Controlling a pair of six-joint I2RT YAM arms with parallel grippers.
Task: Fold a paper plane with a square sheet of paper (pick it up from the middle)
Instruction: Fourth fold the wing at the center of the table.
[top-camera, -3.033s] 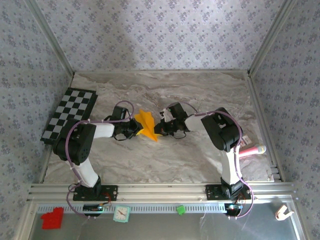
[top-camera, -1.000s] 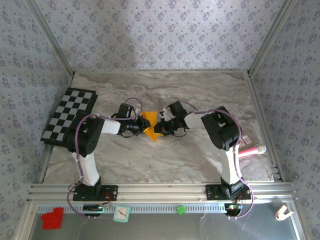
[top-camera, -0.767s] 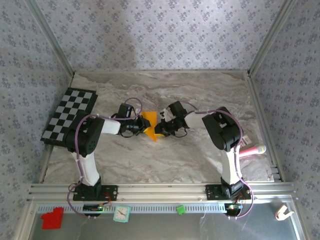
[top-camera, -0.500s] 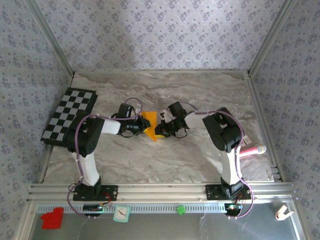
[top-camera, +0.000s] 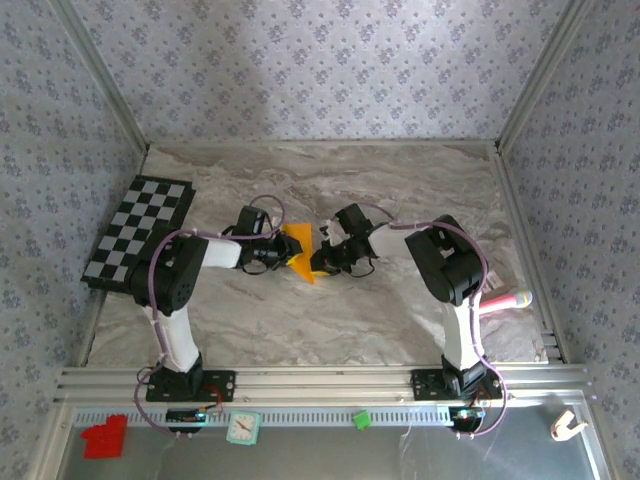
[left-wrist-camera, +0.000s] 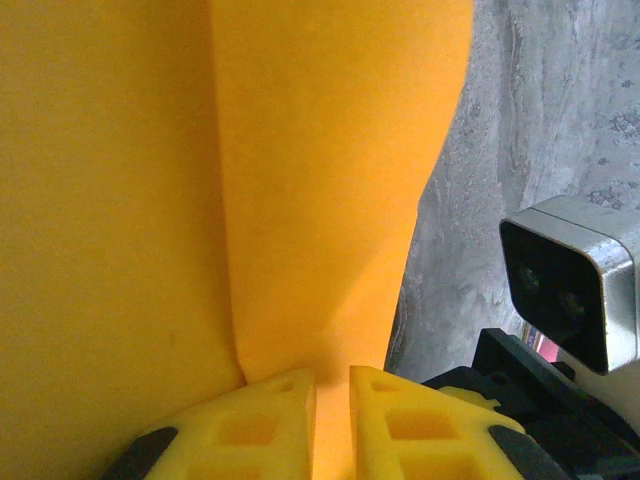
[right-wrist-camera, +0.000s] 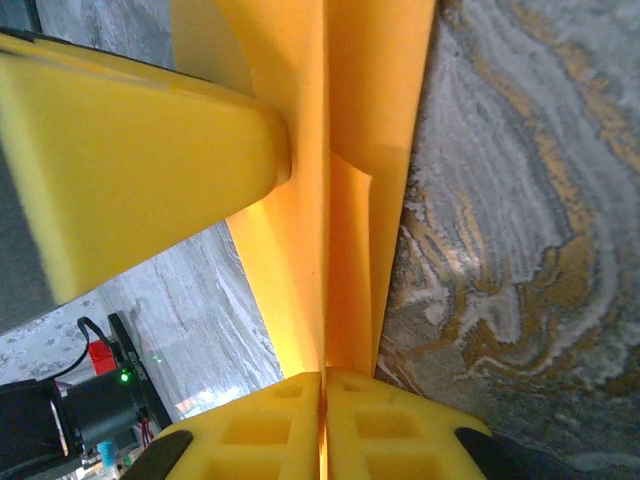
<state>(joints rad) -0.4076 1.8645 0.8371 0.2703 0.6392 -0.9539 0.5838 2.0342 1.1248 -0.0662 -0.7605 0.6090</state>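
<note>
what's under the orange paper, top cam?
Marble tabletop shows all round the folded orange paper, pinched by right gripper. Directly beneath is covered.

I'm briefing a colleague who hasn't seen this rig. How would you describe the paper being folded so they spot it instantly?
Look to the middle of the marble-patterned table, where the two arms meet. Between the left gripper and right gripper is the orange paper, creased to a point. Its orange sets it apart from the checkered mat at the left.
</note>
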